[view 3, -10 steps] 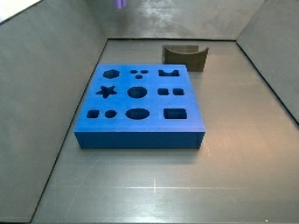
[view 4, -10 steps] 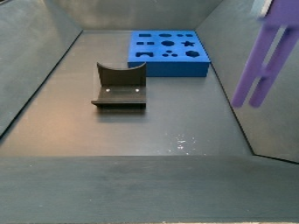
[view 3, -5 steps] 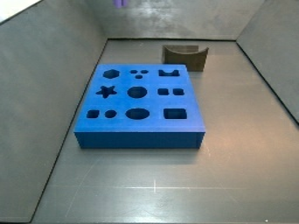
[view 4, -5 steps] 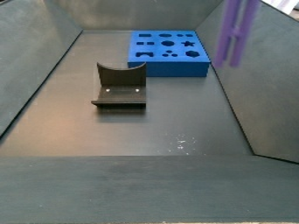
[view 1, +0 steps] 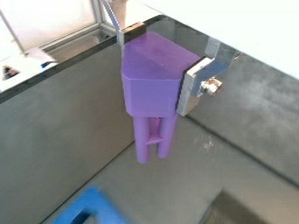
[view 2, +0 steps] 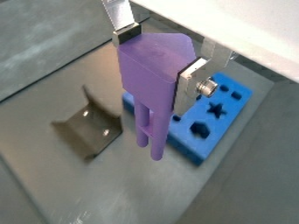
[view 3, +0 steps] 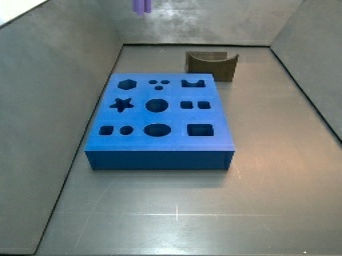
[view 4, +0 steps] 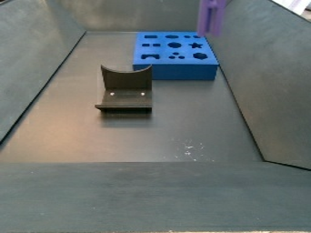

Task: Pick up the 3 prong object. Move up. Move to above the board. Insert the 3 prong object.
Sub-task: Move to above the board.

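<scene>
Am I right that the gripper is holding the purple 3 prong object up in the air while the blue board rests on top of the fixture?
Not quite: the gripper does hold the 3 prong object aloft, but the board rests on the floor, apart from the fixture, as both side views show.

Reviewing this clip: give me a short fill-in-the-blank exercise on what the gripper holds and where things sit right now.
1. The gripper has its jaws shut on the ____ 3 prong object.
2. In both wrist views the object's prongs point ____, clear of the floor.
3. The holes, among them a star, are cut into the top of the ____ board.
4. The fixture stands on the floor ____ from the board, not touching it.

Missing words: purple; downward; blue; apart
</scene>
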### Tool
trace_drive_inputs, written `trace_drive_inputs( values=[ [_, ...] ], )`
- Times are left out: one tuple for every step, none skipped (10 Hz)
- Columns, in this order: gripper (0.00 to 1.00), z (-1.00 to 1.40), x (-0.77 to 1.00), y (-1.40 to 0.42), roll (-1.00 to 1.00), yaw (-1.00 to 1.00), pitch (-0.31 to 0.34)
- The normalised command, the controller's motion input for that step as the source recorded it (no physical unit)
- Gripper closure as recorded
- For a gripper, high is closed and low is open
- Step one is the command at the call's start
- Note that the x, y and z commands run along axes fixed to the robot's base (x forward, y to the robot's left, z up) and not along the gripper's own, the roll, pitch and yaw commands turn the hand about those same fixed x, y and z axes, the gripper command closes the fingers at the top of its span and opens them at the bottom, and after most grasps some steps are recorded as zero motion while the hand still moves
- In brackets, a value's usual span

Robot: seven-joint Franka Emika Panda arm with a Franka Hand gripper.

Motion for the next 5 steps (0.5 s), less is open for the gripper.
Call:
trace_drive_inputs(
  values=[
    [1.0,0.16,0.25,-1.0,-0.02,0.01,0.068],
    [1.0,0.16,0.26,-1.0,-0.01,0.0,0.092],
    [1.0,0.16,0.27,-1.0,-0.03,0.0,0.103],
    [1.0,0.16,0.28,-1.0,-0.01,0.01,0.126],
    [1.0,0.17,0.29,-1.0,-0.01,0.01,0.131]
  ],
)
